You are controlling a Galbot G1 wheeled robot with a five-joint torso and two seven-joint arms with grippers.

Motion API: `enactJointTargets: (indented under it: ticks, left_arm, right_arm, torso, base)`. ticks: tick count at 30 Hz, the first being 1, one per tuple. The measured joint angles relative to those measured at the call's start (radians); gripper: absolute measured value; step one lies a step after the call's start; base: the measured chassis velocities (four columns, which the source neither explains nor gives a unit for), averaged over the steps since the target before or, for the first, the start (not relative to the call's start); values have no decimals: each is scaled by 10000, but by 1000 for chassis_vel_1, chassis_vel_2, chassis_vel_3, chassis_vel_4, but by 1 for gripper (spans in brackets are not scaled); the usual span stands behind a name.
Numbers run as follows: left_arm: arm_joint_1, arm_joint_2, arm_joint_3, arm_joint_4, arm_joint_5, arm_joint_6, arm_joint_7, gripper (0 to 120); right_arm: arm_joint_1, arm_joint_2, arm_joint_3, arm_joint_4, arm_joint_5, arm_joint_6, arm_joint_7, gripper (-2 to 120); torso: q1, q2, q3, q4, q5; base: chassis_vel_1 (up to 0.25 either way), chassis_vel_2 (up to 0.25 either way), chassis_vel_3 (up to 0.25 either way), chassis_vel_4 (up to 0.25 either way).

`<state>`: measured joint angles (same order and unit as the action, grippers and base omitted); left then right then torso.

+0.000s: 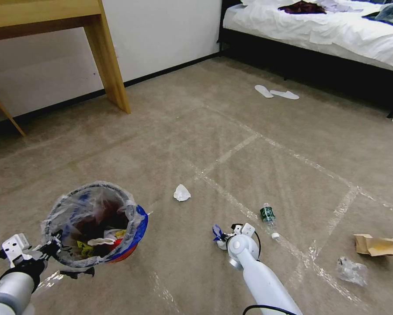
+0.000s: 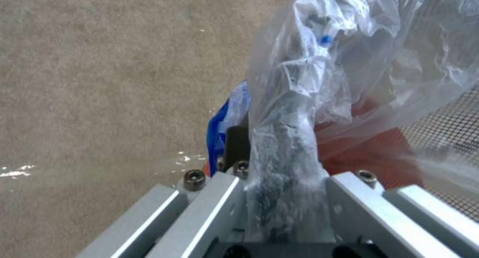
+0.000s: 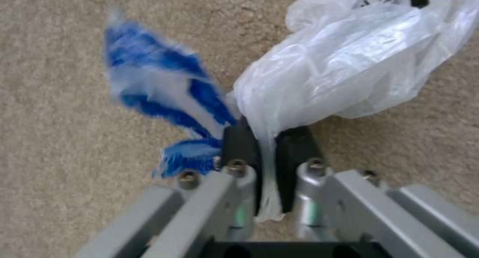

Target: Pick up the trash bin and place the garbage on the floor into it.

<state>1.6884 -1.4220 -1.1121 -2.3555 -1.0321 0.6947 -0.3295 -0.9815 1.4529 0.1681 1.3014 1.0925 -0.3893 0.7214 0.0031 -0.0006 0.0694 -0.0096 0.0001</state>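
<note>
- Left gripper [image 1: 52, 249]: clamped on the rim of the bin [image 1: 117, 227], near side; the bin hangs clear of the carpet [image 1: 161, 144], tilted, mouth upward.
- Left wrist view: the fingers [image 2: 237, 144] close on the dark rim and the crinkled liner [image 2: 349, 63], with the bin's red wall beyond.
- Bin contents: a yellow wrapper [image 1: 85, 249], a white piece and dark scraps lie inside the liner.
- Right gripper [image 1: 222, 236]: to the right of the bin, low over the carpet, its pads [image 3: 294, 153] pinched together on a white plastic bag [image 3: 344, 71] with a blue-and-white scrap [image 3: 159, 82] beside it.
- Tissue wad [image 1: 182, 193]: on the carpet beyond the bin and to its right, next to a tape strip.
- Bottle [image 1: 268, 214]: green-labelled, lying on the carpet just right of the right gripper.
- Paper bag [image 1: 377, 245]: brown, flat on the carpet, far right of the bin.
- Clear wrapper [image 1: 351, 270]: crumpled, just nearer than the paper bag.
- Slippers [image 1: 276, 92]: a white pair, far beyond the bin, near the bed [image 1: 336, 30].
- Desk leg [image 1: 109, 61]: wooden, beyond the bin, by the wall.
</note>
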Motion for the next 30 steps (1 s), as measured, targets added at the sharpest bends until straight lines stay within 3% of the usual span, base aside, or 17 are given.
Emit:
enactJointTargets:
  ticks: [4, 11, 14, 15, 21, 23, 30]
  left_arm:
    - [14, -10, -1, 0, 1, -2, 1, 0]
    - [14, 0, 24, -51, -2, -3, 1, 0]
    - [30, 32, 104, -111, -35, 2, 0, 0]
    - [30, 32, 104, -111, -35, 2, 0, 0]
    - [31, 79, 315, -192, -143, 42, -19, 0]
    - [44, 154, 400, -245, -232, 68, -24, 0]
    - [28, 359, 533, -277, -394, 120, -54, 0]
  right_arm:
    - [-125, -48, 13, 234, -59, 10, -15, 0]
    - [-575, -546, 250, 1874, -65, -20, 6, 0]
    - [-745, -1165, 529, 3945, -42, 141, -351, 0]
    - [-745, -1165, 529, 3945, -42, 141, -351, 0]
    - [-451, -2220, 450, 6377, 289, 1295, -1890, 0]
    - [-64, -3064, 186, 7387, 452, 2045, -2934, 0]
    - [1097, -4586, -826, 8660, 760, 3009, -4634, 0]
  torso:
    - [0, 0, 0, 0, 1]
    - [-1, 0, 0, -2, 1]
    - [0, 0, -1, -1, 1]
    - [0, 0, -1, -1, 1]
    - [0, 1, -1, -1, 0]
    - [0, 0, -1, 0, 1]
    - [0, 0, -1, -2, -1]
  base:
    - [0, 0, 0, 0]
    - [0, 0, 0, 0]
    - [0, 0, 0, 0]
    - [0, 0, 0, 0]
    - [0, 0, 0, 0]
    - [0, 0, 0, 0]
    - [0, 0, 0, 0]
